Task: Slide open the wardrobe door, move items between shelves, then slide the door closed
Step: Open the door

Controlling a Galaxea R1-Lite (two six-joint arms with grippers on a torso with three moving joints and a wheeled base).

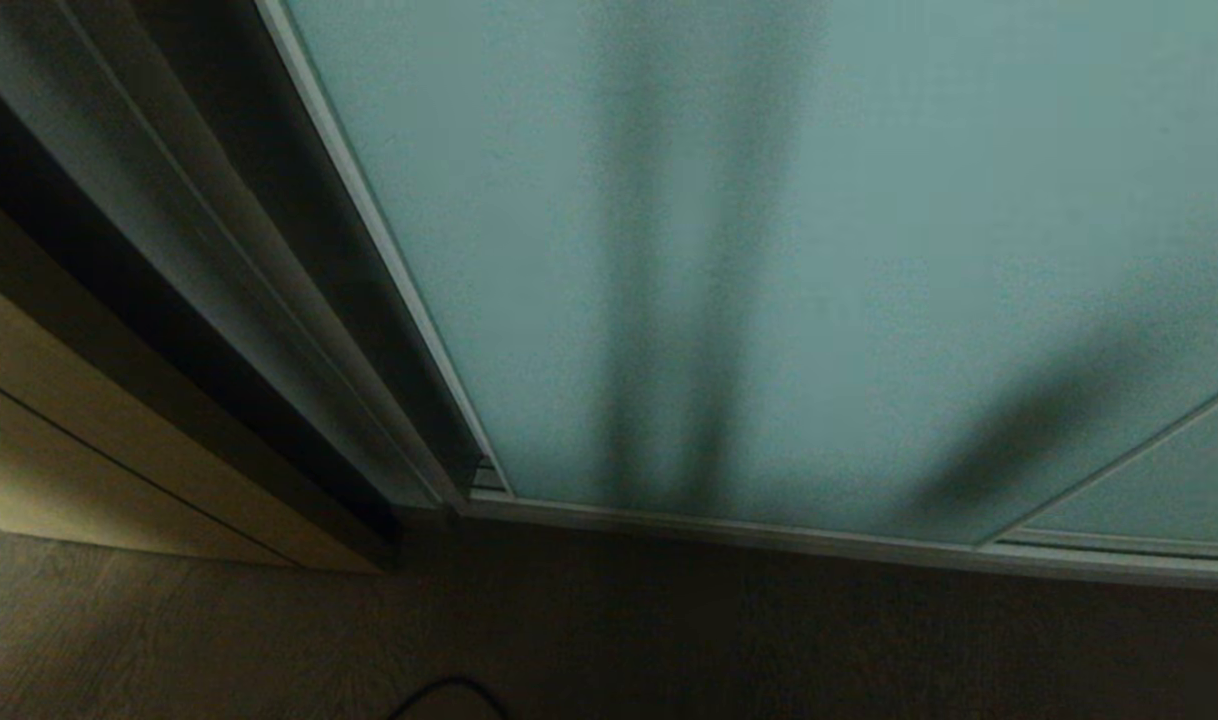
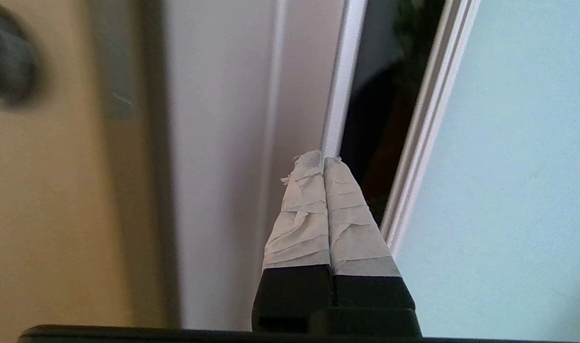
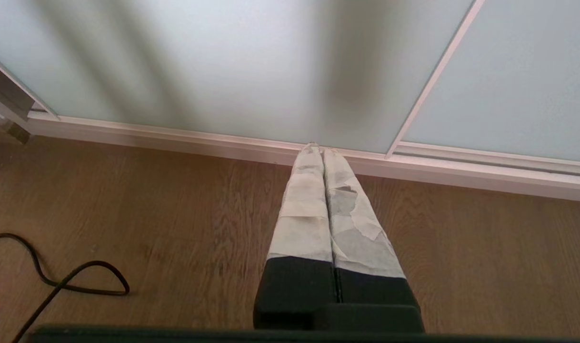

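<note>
Ahead, the door [image 1: 819, 250], a frosted blue-green glass panel in a thin silver frame, fills most of the head view and reaches down to the floor track [image 1: 769, 535]. Its left frame edge [image 1: 389, 260] runs up and away from the track, and just left of that edge lies a narrow dark gap [image 2: 371, 124], with pale wardrobe framing [image 2: 223, 143] beyond it and a beige cabinet front [image 1: 79, 440] farther left. A second glass panel [image 1: 1159, 490] shows at the lower right of the head view, behind a slanted silver bar. The left gripper [image 2: 323, 159] points at the gap beside the door's frame edge, its taped fingers [image 2: 302, 224] pressed together and holding nothing; whether the tips touch the frame cannot be told. The right gripper [image 3: 320, 147] hangs low over the wooden floor [image 3: 175, 214], aimed at the base of the glass, its taped fingers likewise pressed together and empty. A black cable [image 3: 75, 281] loops on the floor off to one side of it
</note>
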